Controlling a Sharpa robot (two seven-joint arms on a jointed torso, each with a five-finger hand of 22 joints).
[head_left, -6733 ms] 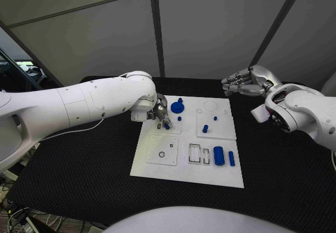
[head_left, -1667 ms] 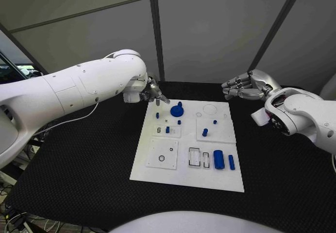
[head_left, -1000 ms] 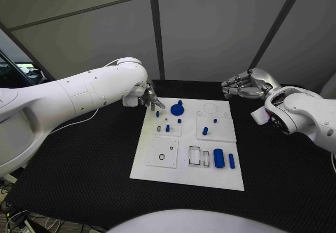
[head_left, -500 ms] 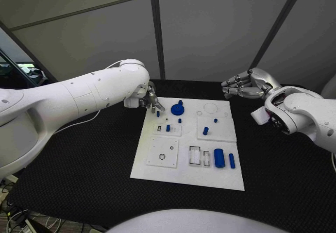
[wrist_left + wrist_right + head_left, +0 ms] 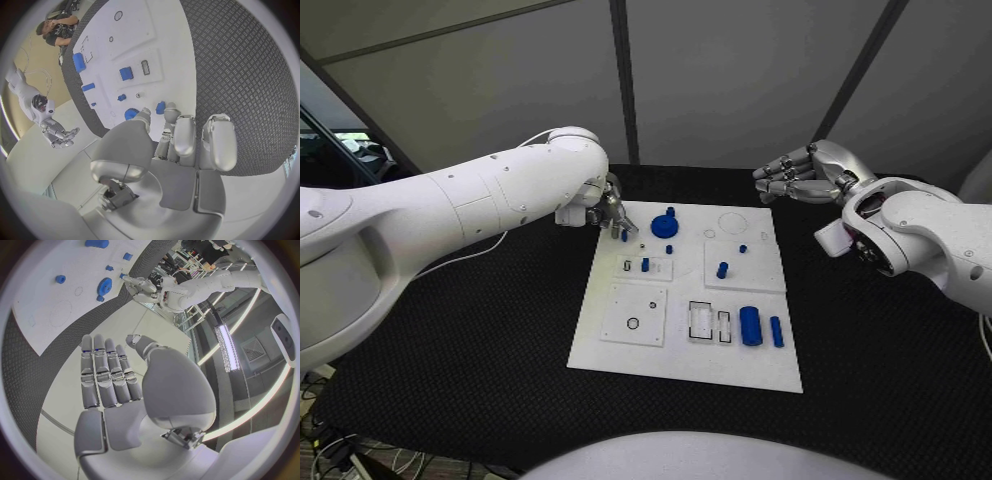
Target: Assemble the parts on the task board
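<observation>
- Reaching over the far-left corner of the task board (image 5: pixel 678 345), the left hand (image 5: pixel 610 212) hovered with its fingers close together and pointing down; in the left wrist view its fingertips (image 5: pixel 170 110) sat right at a small blue peg (image 5: pixel 160 107), so it could not be told whether the peg was pinched or only touched; a grasp closed off-centre could, by this reading, tip the peg or knock it off the board onto the black table (image 5: pixel 473 340).
- The right hand (image 5: pixel 802 173) hung past the board's far-right corner, well apart from every part, fingers lightly curled and side by side with nothing between them; it held no piece; a hasty sweep inward might brush the board and shift it.
- The blue gear (image 5: pixel 665 225) stood just beside the left hand; descending fingers could catch it and drag it.
- The larger blue cylinder (image 5: pixel 751 323) and the slim blue bar (image 5: pixel 777 330) lay side by side near the board's near-right edge, beside two empty rectangular slots; being round, the cylinder would likely roll if nudged.
- Hidden or unclear: the left arm covered the wrist and palm in the head view; the small holes and pegs in the board's middle were too small to tell seated from loose.
</observation>
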